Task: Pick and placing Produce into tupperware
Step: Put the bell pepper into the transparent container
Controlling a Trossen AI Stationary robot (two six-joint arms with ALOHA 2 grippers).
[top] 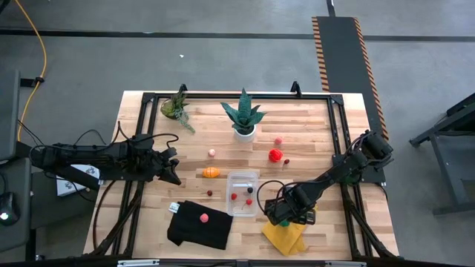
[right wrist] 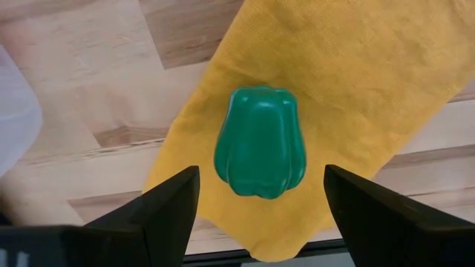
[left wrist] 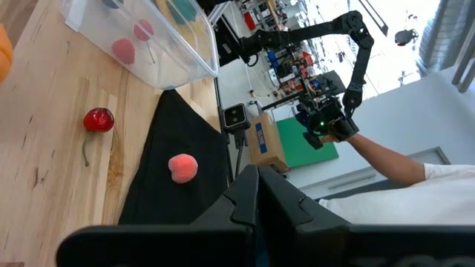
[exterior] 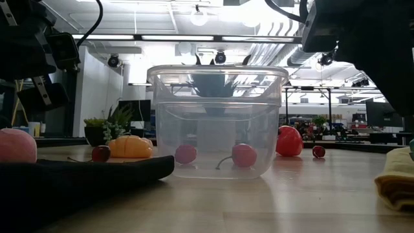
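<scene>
**Right claw poised over the green pepper**

With its fingers spread wide and nothing between them, the right gripper (right wrist: 260, 200) hangs directly above a green toy pepper (right wrist: 261, 142), one finger to each side of it and neither touching. The pepper lies on a yellow cloth (right wrist: 356, 67) near the table's front edge, just beside the tupperware (top: 243, 192), whose clear wall shows at the edge of the right wrist view.

Judged from this, the step in hand is the approach for a pick: the claw is lined up but not yet lowered. The next move calls for a straight descent until the fingers flank the pepper's sides, then a firm close without snagging the cloth, a lift, and a short carry to the container.

From the gripper back, the right arm (top: 349, 165) runs up and away to its base at the table's right edge, the wrist bent to point down.

Inside the tupperware sit two small red pieces (exterior: 244, 155). Still outside are an orange piece (top: 211, 173), a pink piece on the black cloth (top: 203, 217), and red pieces near the potted plant (top: 243, 117).

The left gripper (top: 175, 167) waits clenched and empty at the table's left side.
</scene>
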